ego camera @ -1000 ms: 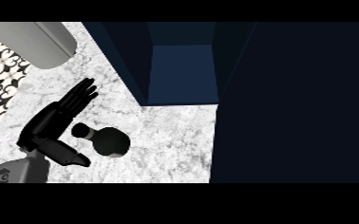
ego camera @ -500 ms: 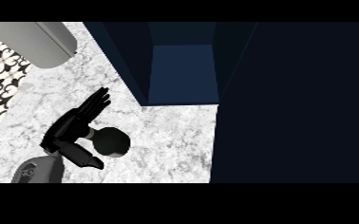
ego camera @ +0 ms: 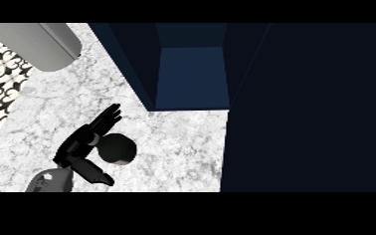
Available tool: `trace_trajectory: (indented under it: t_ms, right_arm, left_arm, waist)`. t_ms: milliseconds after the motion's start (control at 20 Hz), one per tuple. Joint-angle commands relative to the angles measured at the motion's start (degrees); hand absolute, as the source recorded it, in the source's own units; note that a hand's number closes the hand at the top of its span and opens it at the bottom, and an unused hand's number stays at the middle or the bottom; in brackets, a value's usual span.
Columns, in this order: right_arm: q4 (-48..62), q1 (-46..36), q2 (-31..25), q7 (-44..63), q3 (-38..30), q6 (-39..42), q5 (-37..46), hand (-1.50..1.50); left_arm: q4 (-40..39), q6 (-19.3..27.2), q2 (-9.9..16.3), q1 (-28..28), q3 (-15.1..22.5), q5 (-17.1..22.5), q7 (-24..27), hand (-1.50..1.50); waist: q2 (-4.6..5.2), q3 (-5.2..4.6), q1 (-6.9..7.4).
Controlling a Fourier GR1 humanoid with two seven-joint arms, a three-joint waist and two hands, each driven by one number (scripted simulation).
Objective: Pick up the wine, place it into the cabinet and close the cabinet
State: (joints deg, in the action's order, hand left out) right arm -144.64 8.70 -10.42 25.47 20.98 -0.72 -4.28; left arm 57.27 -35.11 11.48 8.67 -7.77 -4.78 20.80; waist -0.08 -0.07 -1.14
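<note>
White marble counter [ego camera: 183, 149] runs beside an open dark blue cabinet [ego camera: 189, 74]. The left hand's [ego camera: 86, 142] fingers [ego camera: 106, 118] are straight, released, pointing to 1 o'clock; its thumb [ego camera: 94, 173] lies at 5 o'clock. The wine [ego camera: 117, 148] stands between them, ungrasped. A grey appliance [ego camera: 44, 45] sits at 10 o'clock.

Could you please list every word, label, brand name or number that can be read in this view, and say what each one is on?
None: no readable text anywhere.
Wine bottle: seen from above, any label hidden.
Cabinet, counter and grey object at top left: bare.
Black-and-white pattern at left edge: shapes only, no letters.
</note>
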Motion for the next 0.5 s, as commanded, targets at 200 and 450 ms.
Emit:
trace_trajectory:
  t_ms: [200,450]
  right_arm:
    - [-15.20,3.07,-1.66,6.78,-0.08,-0.68,-2.75,-1.50]
    - [-15.16,3.07,-1.41,6.43,1.60,-1.32,-0.77,-1.50]
  left_arm:
    - [-8.89,1.20,-2.85,1.77,-1.24,0.68,4.04,-1.50]
    - [-12.73,0.47,-3.55,2.81,-2.67,2.53,3.72,-1.50]
  waist:
    - [-0.07,0.01,-0.07]
    - [-0.13,0.02,-0.08]
